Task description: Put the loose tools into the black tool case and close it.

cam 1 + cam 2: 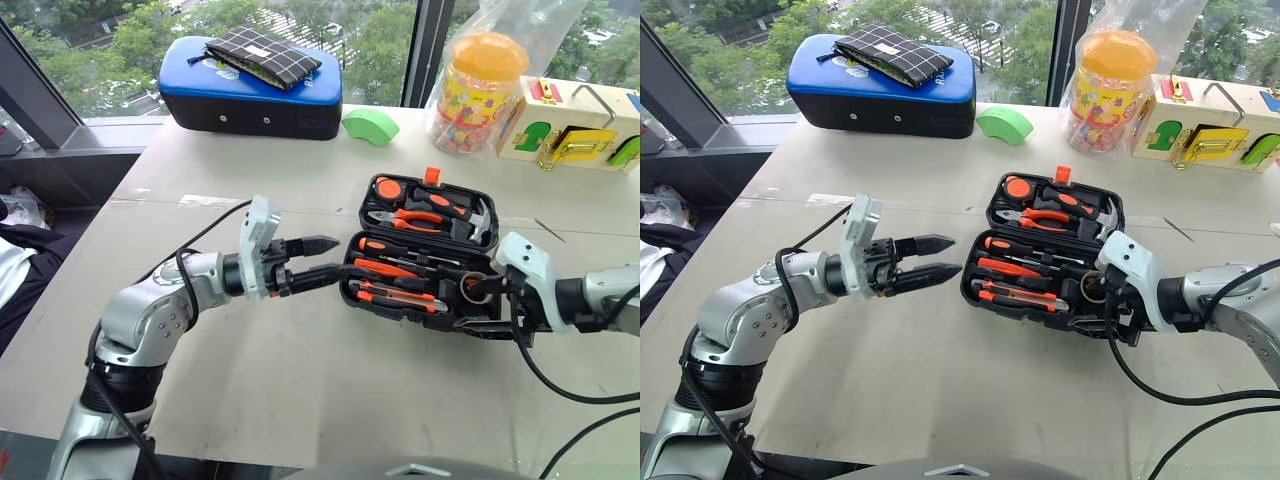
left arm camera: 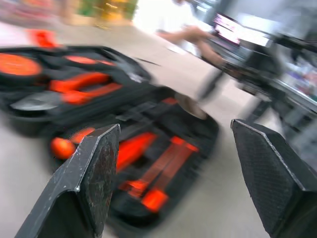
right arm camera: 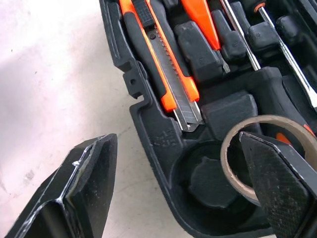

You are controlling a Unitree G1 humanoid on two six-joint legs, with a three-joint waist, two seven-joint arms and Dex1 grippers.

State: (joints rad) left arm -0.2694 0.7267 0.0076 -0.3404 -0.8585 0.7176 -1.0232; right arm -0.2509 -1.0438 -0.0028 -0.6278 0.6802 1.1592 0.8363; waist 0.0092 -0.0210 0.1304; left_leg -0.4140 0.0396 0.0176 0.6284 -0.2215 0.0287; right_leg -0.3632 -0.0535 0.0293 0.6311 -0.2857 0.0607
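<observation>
Nearest the camera, the left gripper [image 1: 318, 262] points sideways toward the black tool case [image 1: 352, 290], its two fingers spread apart with nothing between them, stopping just short of the case's left edge. The right gripper [image 3: 173, 193] hangs over the case's right end, its fingers wide apart and holding nothing; one finger is over the table outside the case wall, the other over a small roll of tape [image 3: 277, 130] lying in the corner recess.

The case lies open in the middle of the table [image 1: 300, 380], lid tipped back toward the window. In its near half sit the utility knife [image 3: 166, 64], along the front wall with its blade end toward the tape, and the two screwdrivers [image 1: 400, 250] in their slots behind it. The lid holds pliers [image 1: 415, 218] and other orange-handled tools.

Well behind, by the window, stand a blue-topped case [image 1: 250, 90] with a checked pouch [image 1: 262, 55] on it, a green block [image 1: 371, 125], a yellow-lidded jar [image 1: 475, 90] and a wooden latch box [image 1: 570, 125].
</observation>
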